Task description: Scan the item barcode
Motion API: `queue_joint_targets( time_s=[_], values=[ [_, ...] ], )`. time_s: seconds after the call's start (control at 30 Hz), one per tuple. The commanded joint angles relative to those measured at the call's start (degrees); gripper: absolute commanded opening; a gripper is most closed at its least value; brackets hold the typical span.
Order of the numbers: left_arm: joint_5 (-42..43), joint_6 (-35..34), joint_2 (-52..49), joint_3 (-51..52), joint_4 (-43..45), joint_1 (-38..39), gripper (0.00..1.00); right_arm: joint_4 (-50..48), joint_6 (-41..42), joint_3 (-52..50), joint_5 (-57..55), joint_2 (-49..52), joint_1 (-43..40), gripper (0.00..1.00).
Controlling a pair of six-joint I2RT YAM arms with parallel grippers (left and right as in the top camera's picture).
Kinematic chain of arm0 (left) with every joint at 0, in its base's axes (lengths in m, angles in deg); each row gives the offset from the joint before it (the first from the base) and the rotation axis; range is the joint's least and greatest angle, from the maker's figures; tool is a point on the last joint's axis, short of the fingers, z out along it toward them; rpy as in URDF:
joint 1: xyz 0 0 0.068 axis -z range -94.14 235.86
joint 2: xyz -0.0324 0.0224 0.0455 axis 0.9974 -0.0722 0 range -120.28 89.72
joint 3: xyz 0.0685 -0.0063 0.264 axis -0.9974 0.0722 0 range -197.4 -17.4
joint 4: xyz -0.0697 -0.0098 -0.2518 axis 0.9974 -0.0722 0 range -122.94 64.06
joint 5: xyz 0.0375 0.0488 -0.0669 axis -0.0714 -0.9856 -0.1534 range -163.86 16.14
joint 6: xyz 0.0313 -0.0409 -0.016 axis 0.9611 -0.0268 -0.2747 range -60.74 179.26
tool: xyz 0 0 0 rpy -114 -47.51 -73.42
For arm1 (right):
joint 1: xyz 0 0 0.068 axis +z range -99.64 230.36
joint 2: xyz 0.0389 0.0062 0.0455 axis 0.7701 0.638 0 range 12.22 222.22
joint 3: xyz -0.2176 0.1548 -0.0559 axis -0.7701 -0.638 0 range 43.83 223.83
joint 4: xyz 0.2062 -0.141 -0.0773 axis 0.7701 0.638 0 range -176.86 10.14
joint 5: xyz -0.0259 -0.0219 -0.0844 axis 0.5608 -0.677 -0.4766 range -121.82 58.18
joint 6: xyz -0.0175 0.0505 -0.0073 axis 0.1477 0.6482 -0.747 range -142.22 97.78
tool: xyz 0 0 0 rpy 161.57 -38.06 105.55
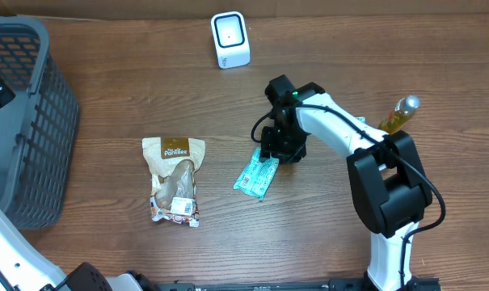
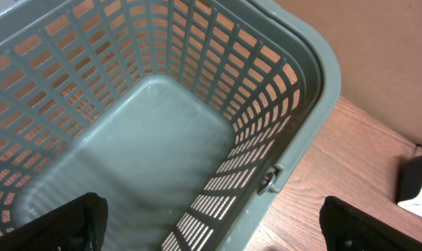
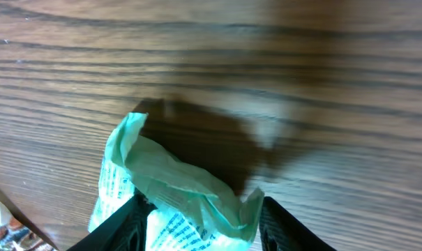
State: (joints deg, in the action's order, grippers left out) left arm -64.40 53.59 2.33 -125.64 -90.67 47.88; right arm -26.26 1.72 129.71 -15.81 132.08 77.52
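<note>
A green packet (image 1: 256, 176) lies flat on the worktop (image 1: 147, 97), near the middle, slanting from near left to far right. Its far right end is under the right tool (image 1: 280, 150), which reaches down on it from the far right. In the right wrist view that end is crumpled and sits between the two fingers (image 3: 123, 224), and both seem to touch its edges. The jaws stand fairly narrow about the packet. Whether they hold it firmly I cannot tell.

Left of the packet and well apart lies a brown bag (image 1: 174, 178). At the right edge is a bottle (image 1: 399, 115). A grey basket (image 1: 34, 121) stands at the far left. The left tool (image 2: 211, 236) hangs over it with jaws wide and holds nothing. A white scanner (image 1: 230, 39) stands at the far edge, well beyond the packet.
</note>
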Motion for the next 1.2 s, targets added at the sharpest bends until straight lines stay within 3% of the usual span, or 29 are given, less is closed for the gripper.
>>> queue_joint_targets(
  time_s=[0.0,0.37,0.63,0.8,1.17],
  values=[
    [0.7,-0.3,-0.2,0.3,0.2,0.1,1.0,-0.6,2.1,-0.4,-4.3,-1.2,2.1,0.48],
    [0.7,-0.3,-0.2,0.3,0.2,0.1,1.0,-0.9,4.4,-0.4,-8.0,-1.2,4.3,0.47],
    [0.7,-0.3,-0.2,0.3,0.2,0.1,0.99,-1.2,0.9,-0.3,-4.3,-2.3,3.0,0.64],
    [0.7,-0.3,-0.2,0.3,0.2,0.1,1.0,-1.6,0.8,-0.3,-2.8,-2.3,2.8,0.58],
    [0.7,-0.3,-0.2,0.3,0.2,0.1,1.0,-1.9,-4.8,-0.3,3.2,-3.0,0.7,0.57]
  ],
)
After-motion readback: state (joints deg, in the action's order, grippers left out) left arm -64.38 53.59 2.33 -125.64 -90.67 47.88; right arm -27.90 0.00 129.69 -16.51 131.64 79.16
